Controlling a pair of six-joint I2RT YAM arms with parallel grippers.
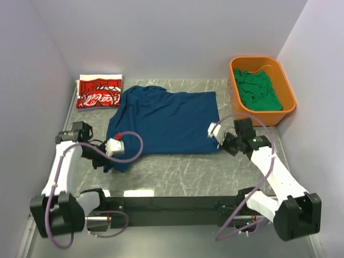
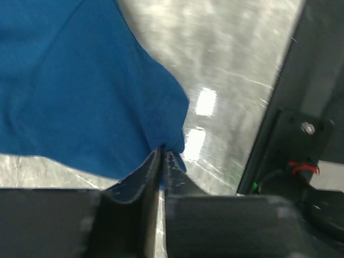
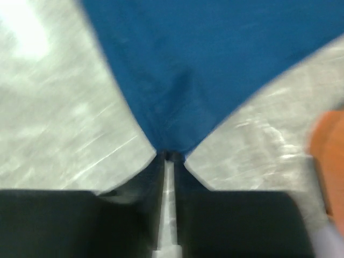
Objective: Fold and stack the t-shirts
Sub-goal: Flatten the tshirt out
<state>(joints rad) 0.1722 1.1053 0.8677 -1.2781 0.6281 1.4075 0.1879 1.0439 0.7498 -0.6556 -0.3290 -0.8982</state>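
The left fingers (image 2: 141, 180) are closed tightly on the near left corner of the navy blue cloth t-shirt (image 1: 166, 121), which lies spread on the grey marble counter (image 1: 183, 172). The right fingers (image 3: 153, 178) pinch its near right corner in the same way.

Three t-shirts in all: one navy t-shirt (image 1: 166, 121) at centre frame, one red t-shirt (image 1: 98, 92) at upper left, one green t-shirt (image 1: 259, 90) at upper right. One orange tub (image 1: 290, 102), upper right. Two arms, a left arm (image 1: 60, 166) and a right arm (image 1: 277, 172), at lower left and lower right. Two grippers: left gripper (image 2: 163, 153), right gripper (image 3: 169, 156). One table (image 1: 204, 166).
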